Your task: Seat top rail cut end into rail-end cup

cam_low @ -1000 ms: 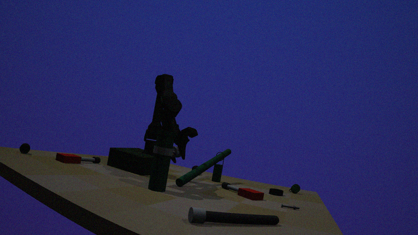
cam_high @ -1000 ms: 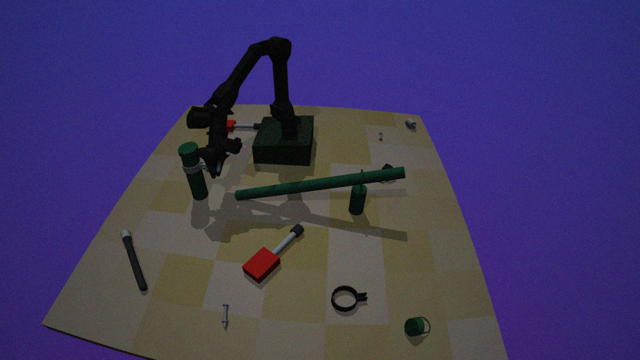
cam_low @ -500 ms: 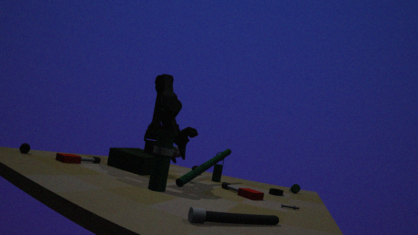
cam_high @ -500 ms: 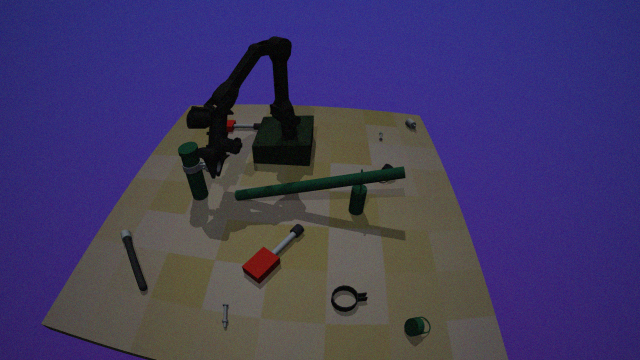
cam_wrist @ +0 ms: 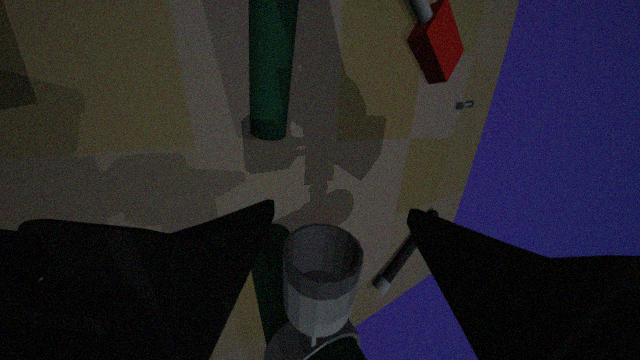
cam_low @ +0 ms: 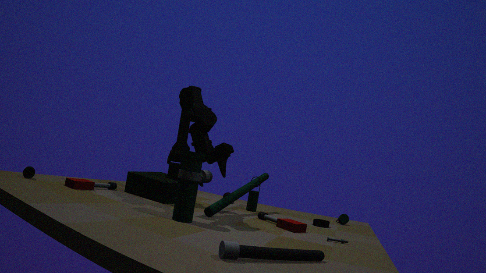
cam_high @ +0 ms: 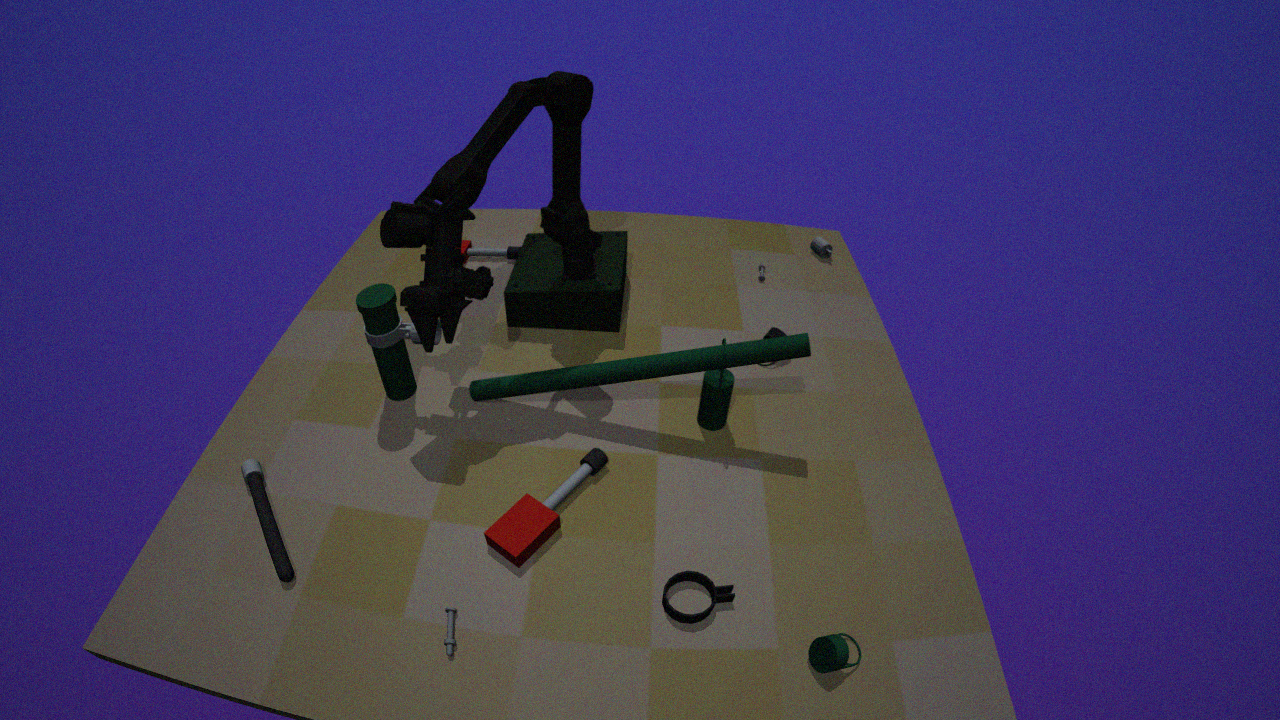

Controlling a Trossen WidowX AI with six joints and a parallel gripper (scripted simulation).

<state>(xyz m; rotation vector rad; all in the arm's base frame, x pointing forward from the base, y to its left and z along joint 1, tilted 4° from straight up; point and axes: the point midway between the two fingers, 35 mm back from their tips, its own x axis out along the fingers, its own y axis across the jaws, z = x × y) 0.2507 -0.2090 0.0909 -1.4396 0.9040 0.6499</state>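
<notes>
My gripper (cam_high: 438,344) (cam_low: 213,180) (cam_wrist: 341,211) is open. Its fingers stand on either side of the grey rail-end cup (cam_low: 207,175) (cam_wrist: 322,310), with a gap visible to the right finger in the wrist view. The cup hangs on the grey brace band (cam_high: 384,336) (cam_low: 189,175), high on the big green post (cam_high: 393,371) (cam_low: 184,203), just under its cap (cam_high: 376,297). The green rail (cam_high: 617,368) (cam_low: 238,193) (cam_wrist: 272,65) passes through the loop above the short post (cam_high: 715,402) (cam_low: 252,201). It slopes down toward the big post; its low end is outside the cup, apart and lower. The gripper does not touch the rail.
A red-headed mallet (cam_high: 523,528) (cam_low: 291,224) (cam_wrist: 445,45) lies in front of the rail. A dark rod with a pale end (cam_high: 271,528) (cam_low: 278,251) lies front left. A bolt (cam_high: 450,631), a black ring clamp (cam_high: 689,619) and a green loop cap (cam_high: 827,653) lie near the front.
</notes>
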